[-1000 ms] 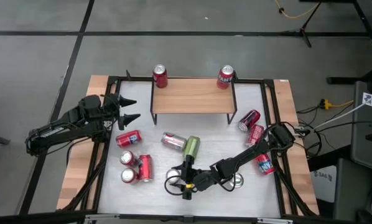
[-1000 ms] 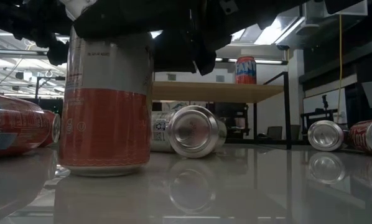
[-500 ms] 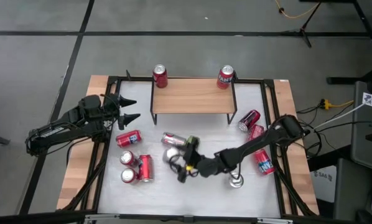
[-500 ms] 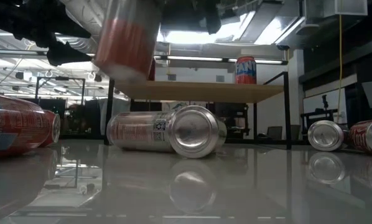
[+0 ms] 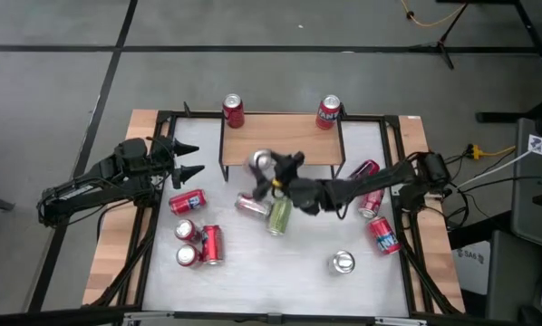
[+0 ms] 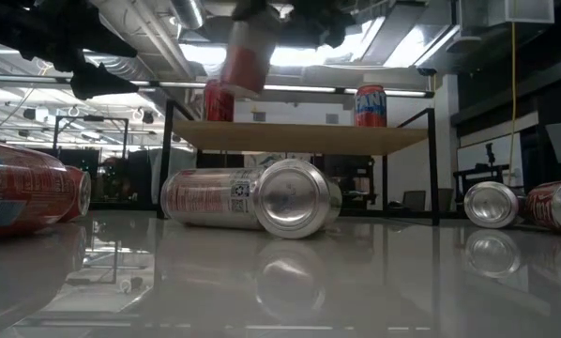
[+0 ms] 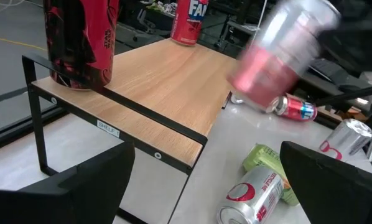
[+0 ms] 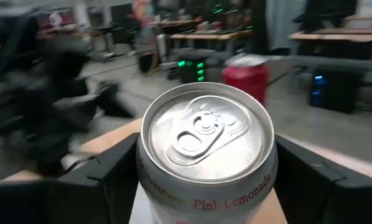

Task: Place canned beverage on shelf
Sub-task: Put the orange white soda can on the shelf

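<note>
A silver and pink can (image 5: 260, 162) hangs in the air by the near edge of the shelf (image 5: 280, 140), a light-wood plank on black legs, with my right gripper (image 5: 269, 174) shut on it. The low view shows this can (image 6: 246, 56) above plank height (image 6: 309, 138). A red can (image 5: 233, 110) and an orange-and-blue can (image 5: 328, 112) stand on the shelf's far corners. My left gripper (image 5: 188, 161) waits open at the table's left side, pointing at the shelf, with nothing between its fingers (image 7: 80, 186). My right gripper pinches the can's side wall (image 8: 173, 193) between its two fingers (image 8: 105, 180), just below the top rim. The fingers reach in about level from the table's right side. The can is lifted clear, its pull-tab top up, leaning a little.
Lying on the table are a green can (image 5: 278, 215), a silver-red can (image 5: 251, 205), red cans at the left (image 5: 188, 201) (image 5: 203, 244) and at the right (image 5: 366, 177) (image 5: 384, 235). A silver can (image 5: 343, 263) stands near the front. Black frame rails run along the table's sides.
My right gripper has lifted the silver and pink can off the table near the front edge and carried it up and toward the far edge, to the shelf. Its wrist has tipped from pointing down to level. The can is now clear of the table.
</note>
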### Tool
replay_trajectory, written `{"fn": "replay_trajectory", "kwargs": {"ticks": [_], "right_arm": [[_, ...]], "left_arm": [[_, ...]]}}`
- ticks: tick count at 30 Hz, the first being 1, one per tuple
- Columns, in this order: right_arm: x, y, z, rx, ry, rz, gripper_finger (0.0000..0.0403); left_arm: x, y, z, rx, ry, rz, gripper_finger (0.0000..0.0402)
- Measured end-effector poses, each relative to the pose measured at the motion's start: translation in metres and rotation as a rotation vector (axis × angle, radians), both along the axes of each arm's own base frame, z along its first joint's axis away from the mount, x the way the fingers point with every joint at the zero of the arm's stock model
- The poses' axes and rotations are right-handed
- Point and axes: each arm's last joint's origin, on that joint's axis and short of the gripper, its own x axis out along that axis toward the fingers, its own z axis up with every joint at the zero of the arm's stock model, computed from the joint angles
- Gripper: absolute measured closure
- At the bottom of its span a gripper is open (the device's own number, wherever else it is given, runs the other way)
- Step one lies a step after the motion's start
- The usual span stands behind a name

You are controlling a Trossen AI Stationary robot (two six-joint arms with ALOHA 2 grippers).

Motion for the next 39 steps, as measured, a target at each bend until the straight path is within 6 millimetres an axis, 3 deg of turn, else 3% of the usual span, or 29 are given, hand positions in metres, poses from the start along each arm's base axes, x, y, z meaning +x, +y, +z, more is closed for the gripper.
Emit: {"fn": "replay_trajectory", "kwargs": {"ticks": [11,17,23,39], "right_arm": [[-0.023,-0.050,0.034,-0.003,0.018,-0.126,0.0119],[-0.038,-0.069,0.034,0.057,0.096,-0.185,0.0118],[-0.052,-0.072,0.027,0.174,0.138,-0.226,0.0117],[-0.063,-0.071,0.010,0.167,0.368,-0.224,0.0116]], "left_arm": [[0.000,0.000,0.000,-0.001,0.002,0.000,0.0005],[0.000,0.000,0.000,-0.002,0.005,0.000,0.0005],[0.000,0.000,-0.001,-0.002,0.005,0.000,0.0005],[0.000,0.000,-0.001,0.000,0.008,0.000,0.0005]]}}
